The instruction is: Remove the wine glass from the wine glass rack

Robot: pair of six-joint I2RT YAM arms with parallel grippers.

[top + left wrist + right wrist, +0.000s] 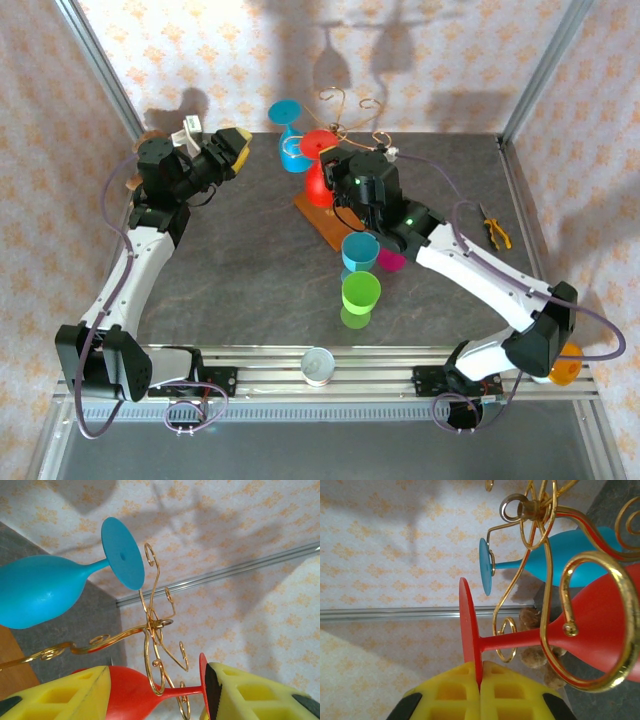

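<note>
Red wine glass (605, 625) hangs (foot up) from gold wire rack (320, 222).

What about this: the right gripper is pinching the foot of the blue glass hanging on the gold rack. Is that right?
Not quite. The right gripper is pinching the foot of the red wine glass hanging on the gold rack. The right wrist view shows it shut on the red foot; the blue glass is untouched.

Gold wire wine glass rack (345, 105) stands far-centre on the grey stone counter (230, 270). Red plastic wine glass (318, 165) hangs from it, blue plastic wine glass (290, 140) just far-left, green plastic goblet (360, 295) nearer.
</note>
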